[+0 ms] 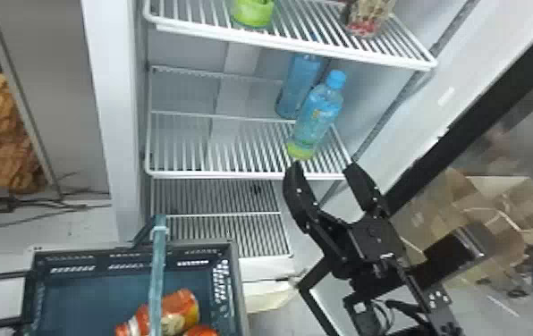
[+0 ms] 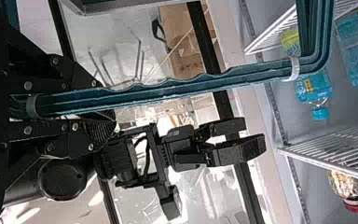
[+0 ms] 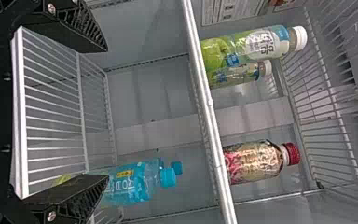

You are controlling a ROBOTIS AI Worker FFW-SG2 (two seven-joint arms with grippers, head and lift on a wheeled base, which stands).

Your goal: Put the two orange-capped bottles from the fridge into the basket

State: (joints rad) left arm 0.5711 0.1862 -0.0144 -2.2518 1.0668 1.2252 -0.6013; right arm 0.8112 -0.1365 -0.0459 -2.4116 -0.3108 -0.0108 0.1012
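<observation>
Gaping open, the right pincer (image 1: 325,169) stands near the shelf's blue-capped bottle (image 1: 317,114). The left pincer (image 2: 103,114) grips the handle (image 2: 168,91) of the basket (image 1: 233,290), where orange-labelled bottles (image 1: 184,308) lie.

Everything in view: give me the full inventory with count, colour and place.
Basket: one, dark blue, before fridge
Basket handle: one, teal, over basket
Orange-red items: at least two, in basket
Blue bottles: two, middle shelf, right
Green bottles: two, upper shelf, left
Red-capped bottle: one, upper shelf, right
Wire shelves: several, white, in fridge
Cardboard: brown, far right
Left gripper: one, black, on handle
Right gripper: one, black, below blue bottles
</observation>
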